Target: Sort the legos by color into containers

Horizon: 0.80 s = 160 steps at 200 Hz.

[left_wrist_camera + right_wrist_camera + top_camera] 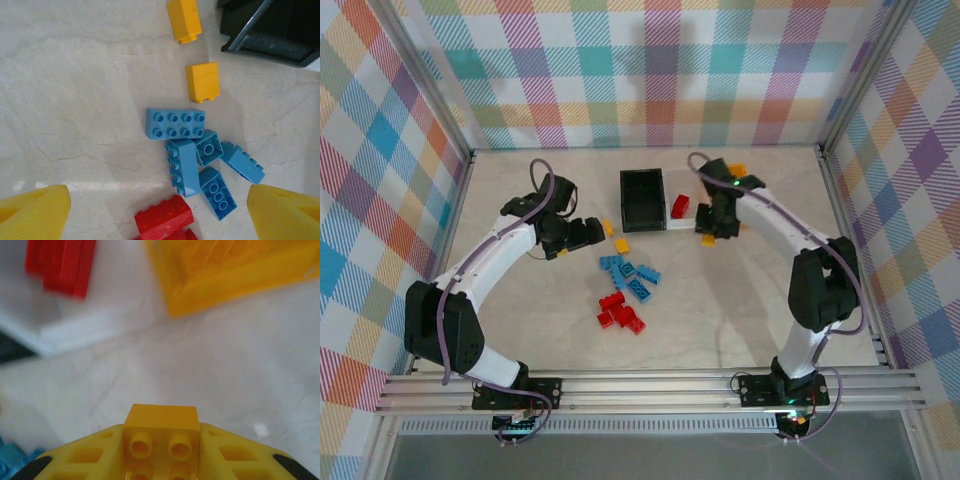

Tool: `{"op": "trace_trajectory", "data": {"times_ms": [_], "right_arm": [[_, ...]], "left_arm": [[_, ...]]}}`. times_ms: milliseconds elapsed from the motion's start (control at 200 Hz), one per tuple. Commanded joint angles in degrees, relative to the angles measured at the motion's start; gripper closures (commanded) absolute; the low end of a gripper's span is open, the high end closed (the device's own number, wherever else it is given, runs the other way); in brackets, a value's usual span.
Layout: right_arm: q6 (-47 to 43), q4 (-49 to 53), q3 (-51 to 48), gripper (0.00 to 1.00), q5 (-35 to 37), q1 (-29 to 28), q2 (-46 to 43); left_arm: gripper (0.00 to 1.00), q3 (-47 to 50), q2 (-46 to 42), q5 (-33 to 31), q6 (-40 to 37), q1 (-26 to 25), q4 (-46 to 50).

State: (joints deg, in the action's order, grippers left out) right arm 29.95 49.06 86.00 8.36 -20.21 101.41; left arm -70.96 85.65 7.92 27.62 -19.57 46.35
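Clearly, yellow lego [161,417] in right gripper [161,442]

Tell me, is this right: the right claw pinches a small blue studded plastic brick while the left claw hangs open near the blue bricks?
Not quite: the small studded plastic brick in the right gripper is yellow, not blue, as the right wrist view shows. The left gripper does hang open near the blue plastic bricks.

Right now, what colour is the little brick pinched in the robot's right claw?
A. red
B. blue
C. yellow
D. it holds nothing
C: the right wrist view shows a studded yellow brick clamped between the fingers of the right gripper.
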Motion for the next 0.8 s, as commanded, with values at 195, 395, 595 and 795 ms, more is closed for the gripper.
{"op": "trace_trajectory", "data": {"times_ms": [195,395,595,795], "right_arm": [[-6.22,3.38,21.32,0.62,-0.55,8.67,15.50],[-4.65,5.64,32.97,0.62,-2.65,10.23,27.09],[-4.72,6.62,36.44,0.54,-3.33,10.76,29.92],[-6.31,7.80,35.89,0.35,-3.38,10.98,25.44]], "left_arm": [[0.07,0.26,2.23,3.39,0.44,0.24,0.75],[0.01,-1.58,4.72,5.15,0.28,0.45,1.99],[0.02,-5.48,9.89,5.62,0.42,1.20,2.17],[0.07,-11.86,17.81,5.04,0.61,2.42,1.38]]}}
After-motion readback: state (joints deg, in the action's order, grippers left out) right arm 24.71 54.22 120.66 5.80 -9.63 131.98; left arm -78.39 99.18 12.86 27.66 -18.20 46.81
